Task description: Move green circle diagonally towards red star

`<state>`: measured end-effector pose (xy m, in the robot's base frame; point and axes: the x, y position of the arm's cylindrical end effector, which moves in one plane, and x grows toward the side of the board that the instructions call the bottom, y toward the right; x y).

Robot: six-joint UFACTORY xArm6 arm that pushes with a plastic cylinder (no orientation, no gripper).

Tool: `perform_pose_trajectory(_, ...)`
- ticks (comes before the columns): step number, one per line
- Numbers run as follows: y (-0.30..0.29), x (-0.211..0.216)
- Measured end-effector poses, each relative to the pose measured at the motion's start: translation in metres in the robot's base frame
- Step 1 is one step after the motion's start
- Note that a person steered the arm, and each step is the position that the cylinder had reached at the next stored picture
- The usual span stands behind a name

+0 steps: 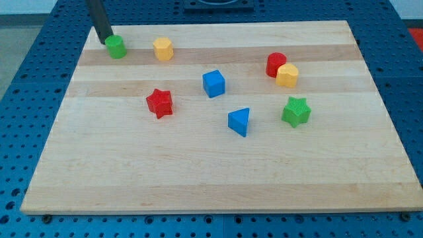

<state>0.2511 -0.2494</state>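
Observation:
The green circle sits near the top left corner of the wooden board. My tip is at the circle's upper left side, touching or nearly touching it. The rod rises out of the view's top. The red star lies below and to the right of the green circle, near the board's middle left.
A yellow hexagon stands just right of the green circle. A blue cube and a blue triangle lie in the middle. A red cylinder, a yellow block and a green star are at the right.

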Motion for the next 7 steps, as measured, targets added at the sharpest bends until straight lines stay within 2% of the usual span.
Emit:
perform_pose_trajectory(3,0.000,0.045)
perform_pose_trajectory(6,-0.053,0.038)
perform_pose_trajectory(7,-0.055,0.029)
